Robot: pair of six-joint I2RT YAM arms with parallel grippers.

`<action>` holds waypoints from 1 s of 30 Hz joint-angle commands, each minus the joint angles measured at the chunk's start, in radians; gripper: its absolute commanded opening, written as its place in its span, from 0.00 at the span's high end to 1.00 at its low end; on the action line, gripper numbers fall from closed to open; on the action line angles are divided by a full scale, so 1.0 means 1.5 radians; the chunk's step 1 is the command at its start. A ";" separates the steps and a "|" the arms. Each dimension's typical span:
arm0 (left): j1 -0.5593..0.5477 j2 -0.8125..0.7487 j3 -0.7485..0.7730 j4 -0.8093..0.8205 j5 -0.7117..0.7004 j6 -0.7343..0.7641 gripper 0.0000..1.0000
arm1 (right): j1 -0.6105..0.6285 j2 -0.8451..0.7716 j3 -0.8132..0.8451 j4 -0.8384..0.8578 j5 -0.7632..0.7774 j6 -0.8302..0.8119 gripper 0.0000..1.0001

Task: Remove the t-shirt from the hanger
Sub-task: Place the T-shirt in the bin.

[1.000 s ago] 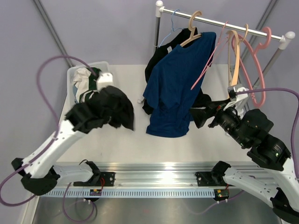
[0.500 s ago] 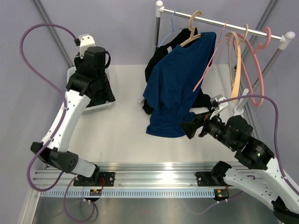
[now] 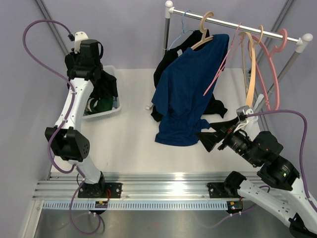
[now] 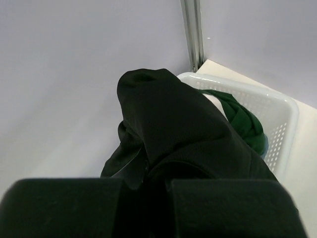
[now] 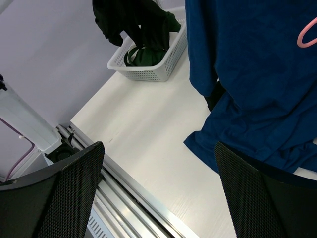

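Note:
A blue t-shirt (image 3: 185, 89) hangs on a wooden hanger (image 3: 205, 29) from the rack rail (image 3: 237, 25), its hem resting on the table. My left gripper (image 3: 93, 73) is shut on a black t-shirt (image 3: 106, 84), which hangs over the white basket (image 3: 106, 112) at the back left. In the left wrist view the black t-shirt (image 4: 173, 129) bulges out from between the closed fingers of that gripper (image 4: 156, 191). My right gripper (image 3: 213, 131) stands open just right of the blue t-shirt's hem (image 5: 247, 74), nothing between its fingers (image 5: 74, 188).
The basket (image 5: 148, 74) holds green and white clothes. A second black garment (image 3: 166, 64) hangs behind the blue t-shirt. Empty pink hangers (image 3: 270, 64) and a bare wooden hanger (image 3: 250, 59) hang at the rail's right end. An aluminium rail (image 3: 163, 183) runs along the near table edge.
My left arm has swung the black t-shirt from over the table's left side back to above the basket. The right gripper shifted slightly near the blue hem, staying open.

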 commanded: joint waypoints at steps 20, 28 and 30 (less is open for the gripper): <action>0.113 0.177 -0.150 0.284 0.303 -0.079 1.00 | 0.005 -0.030 -0.010 0.019 0.010 -0.001 0.01; 0.139 0.274 -0.073 0.156 0.283 -0.102 0.93 | 0.005 -0.034 -0.011 0.018 0.022 -0.004 0.01; 0.141 0.271 -0.075 0.153 0.298 -0.102 0.90 | 0.005 -0.034 -0.012 0.018 0.022 -0.004 0.00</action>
